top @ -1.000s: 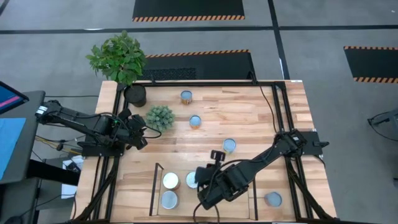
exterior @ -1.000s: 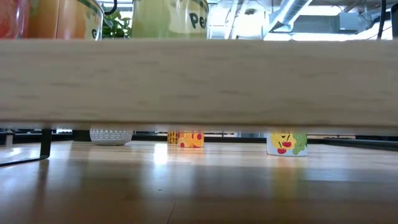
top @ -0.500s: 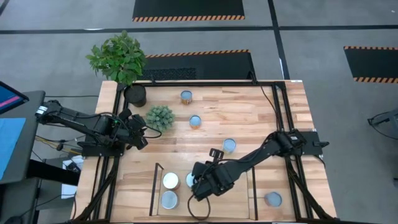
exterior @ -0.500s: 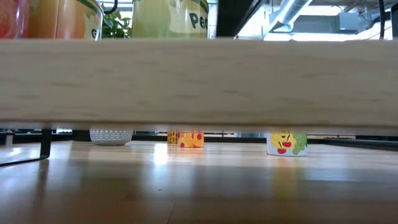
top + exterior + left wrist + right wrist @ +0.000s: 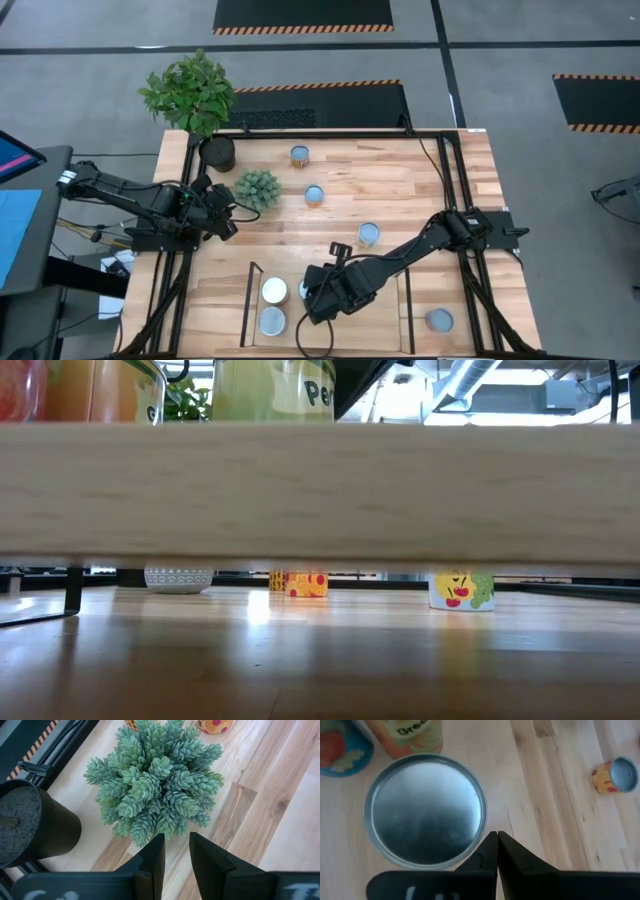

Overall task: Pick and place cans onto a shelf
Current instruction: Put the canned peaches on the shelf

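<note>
While right gripper [image 5: 496,851], fingers now pinched empty, lowers beside the shelved can [image 5: 424,810], that placement looks finished; left gripper [image 5: 176,851] idles, fingers narrowly parted.

Both arms are matte black, built of boxy jointed segments: the left arm [image 5: 140,205] trails thin cables, and the right arm [image 5: 400,265] ends in flat tapered fingers [image 5: 492,855].

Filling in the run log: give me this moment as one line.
right gripper: shut, empty, over shelf beside placed can | left gripper: open, idle near succulent | cans on shelf: three
</note>
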Tool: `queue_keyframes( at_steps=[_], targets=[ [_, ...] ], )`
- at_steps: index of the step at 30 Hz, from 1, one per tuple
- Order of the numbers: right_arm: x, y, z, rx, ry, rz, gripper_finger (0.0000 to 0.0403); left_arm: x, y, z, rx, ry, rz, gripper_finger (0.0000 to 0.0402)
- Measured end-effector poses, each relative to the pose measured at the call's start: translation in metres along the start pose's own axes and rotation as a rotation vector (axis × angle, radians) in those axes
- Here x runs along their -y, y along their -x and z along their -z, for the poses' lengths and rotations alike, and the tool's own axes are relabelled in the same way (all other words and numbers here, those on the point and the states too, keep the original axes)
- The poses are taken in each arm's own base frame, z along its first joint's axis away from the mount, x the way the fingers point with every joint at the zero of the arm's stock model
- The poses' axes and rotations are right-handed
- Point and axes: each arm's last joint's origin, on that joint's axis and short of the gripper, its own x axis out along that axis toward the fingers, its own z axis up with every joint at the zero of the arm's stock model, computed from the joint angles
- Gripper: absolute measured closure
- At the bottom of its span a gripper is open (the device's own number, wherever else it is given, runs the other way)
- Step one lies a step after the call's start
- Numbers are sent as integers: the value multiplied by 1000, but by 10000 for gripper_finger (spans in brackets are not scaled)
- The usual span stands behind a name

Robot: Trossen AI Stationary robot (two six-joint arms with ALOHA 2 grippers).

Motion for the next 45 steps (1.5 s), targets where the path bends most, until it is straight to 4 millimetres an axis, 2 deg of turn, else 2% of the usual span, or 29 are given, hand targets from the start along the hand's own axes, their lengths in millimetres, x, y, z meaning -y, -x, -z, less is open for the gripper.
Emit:
queue_keyframes(
  at_steps=[14,45],
  targets=[
    [-6,0,-5,18,15,-106,372,0,0,0,-1,0,0,322],
    [-8,2,-5,26,39,-115,376,0,0,0,-2,0,1,322]
  ],
)
